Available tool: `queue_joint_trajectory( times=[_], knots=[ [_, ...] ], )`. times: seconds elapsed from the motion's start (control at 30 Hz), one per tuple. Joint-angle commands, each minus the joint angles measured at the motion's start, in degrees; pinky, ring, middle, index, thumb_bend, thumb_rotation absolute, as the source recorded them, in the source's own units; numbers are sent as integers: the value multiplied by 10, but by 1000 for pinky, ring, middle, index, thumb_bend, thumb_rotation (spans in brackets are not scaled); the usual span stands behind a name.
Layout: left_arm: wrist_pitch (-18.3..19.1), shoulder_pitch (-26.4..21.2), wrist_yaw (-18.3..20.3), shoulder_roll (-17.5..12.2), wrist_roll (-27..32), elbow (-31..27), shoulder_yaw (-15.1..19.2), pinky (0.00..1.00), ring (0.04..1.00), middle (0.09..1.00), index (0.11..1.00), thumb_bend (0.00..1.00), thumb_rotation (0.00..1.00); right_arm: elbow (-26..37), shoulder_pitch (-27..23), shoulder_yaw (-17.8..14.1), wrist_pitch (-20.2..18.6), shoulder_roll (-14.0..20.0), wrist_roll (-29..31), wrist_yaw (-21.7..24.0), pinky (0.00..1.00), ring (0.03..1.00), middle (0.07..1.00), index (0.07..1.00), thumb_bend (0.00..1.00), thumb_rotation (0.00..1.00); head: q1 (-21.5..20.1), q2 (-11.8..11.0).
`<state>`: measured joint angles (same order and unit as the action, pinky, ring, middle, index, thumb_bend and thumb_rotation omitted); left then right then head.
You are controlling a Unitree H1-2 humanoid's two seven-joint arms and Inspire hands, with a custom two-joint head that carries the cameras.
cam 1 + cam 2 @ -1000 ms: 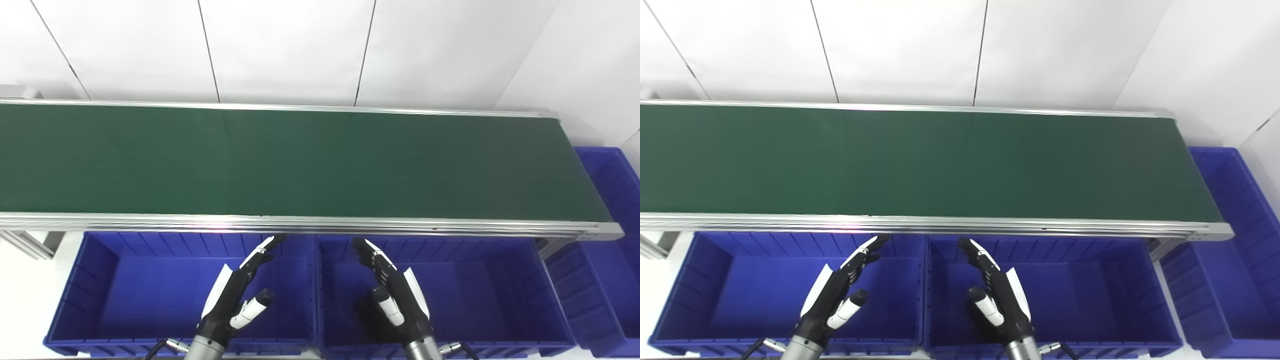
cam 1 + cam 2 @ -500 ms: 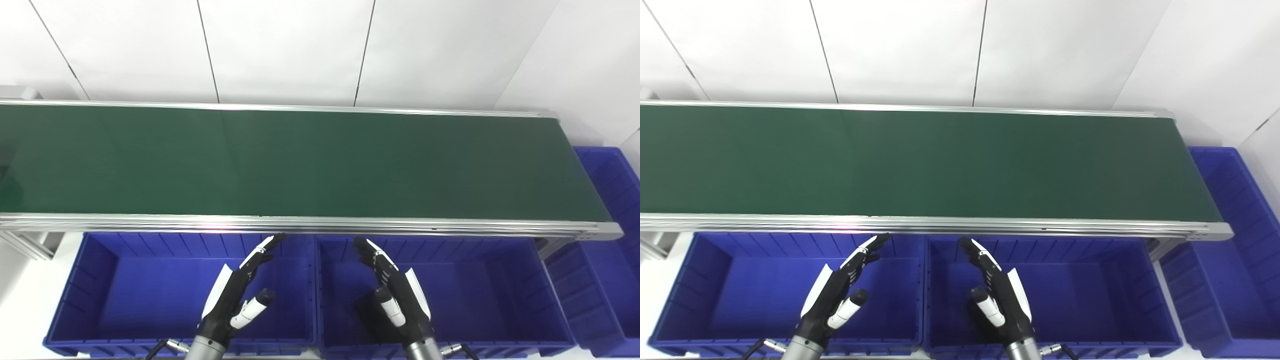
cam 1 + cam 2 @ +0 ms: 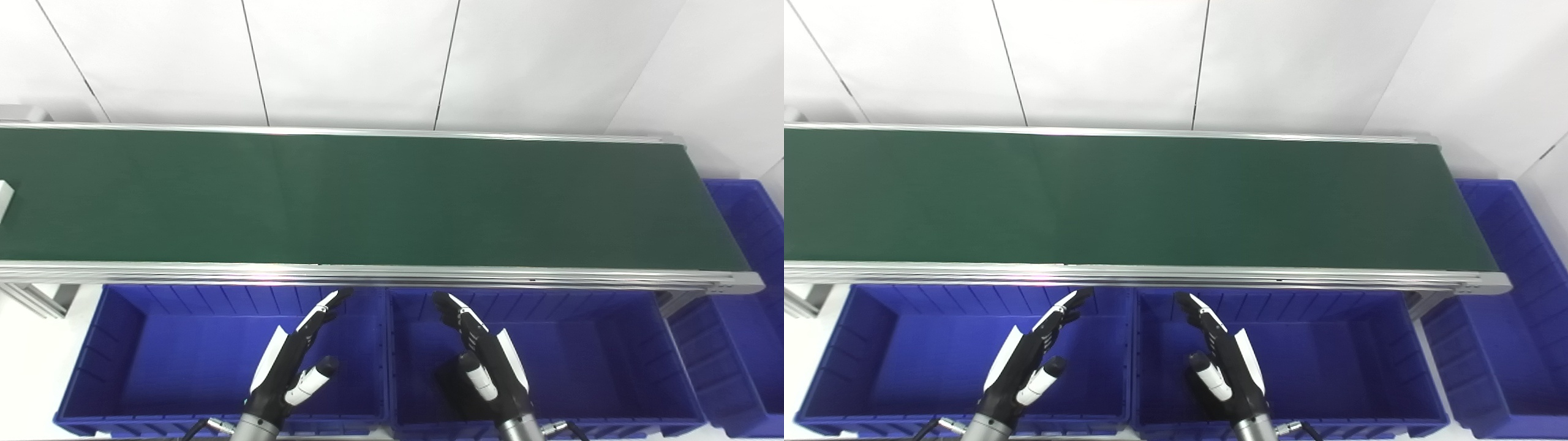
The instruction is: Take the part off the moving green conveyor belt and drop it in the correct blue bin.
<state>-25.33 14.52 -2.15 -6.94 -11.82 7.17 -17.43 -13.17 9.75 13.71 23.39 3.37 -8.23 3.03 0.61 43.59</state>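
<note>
Nearest the camera, the left hand (image 3: 293, 367) hovers over the left blue bin (image 3: 122, 361) and the right hand (image 3: 487, 361) over the middle blue bin (image 3: 612, 361), both with fingers spread wide and holding nothing. A third blue bin (image 3: 744, 245) sits beyond the belt's right end. Farther back, on the green conveyor belt (image 3: 392, 202), a pale part (image 3: 3, 199) is just visible at the far left edge. Risk: a late grasp lets it run past both hands. Its shape is cut off, so bin choice may be wrong.

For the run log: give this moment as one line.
part: white piece at belt's left edge | conveyor belt | left hand open | right hand open | bins hold nothing visible
</note>
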Motion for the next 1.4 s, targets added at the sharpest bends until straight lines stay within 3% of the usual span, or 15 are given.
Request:
queue_joint_trajectory(
  times=[0.0,1.37],
  knots=[
    [-15,-2,-13,4,-3,-12,-3,908,939,940,902,803,1000,15,-2,1,34,0,3,-4,886,906,896,880,872,1000,1,0],
    [-16,-3,-34,5,-16,-4,-10,908,931,934,901,780,1000,-3,-7,3,35,5,10,-5,890,900,890,876,893,1000,1,-9]
  ],
)
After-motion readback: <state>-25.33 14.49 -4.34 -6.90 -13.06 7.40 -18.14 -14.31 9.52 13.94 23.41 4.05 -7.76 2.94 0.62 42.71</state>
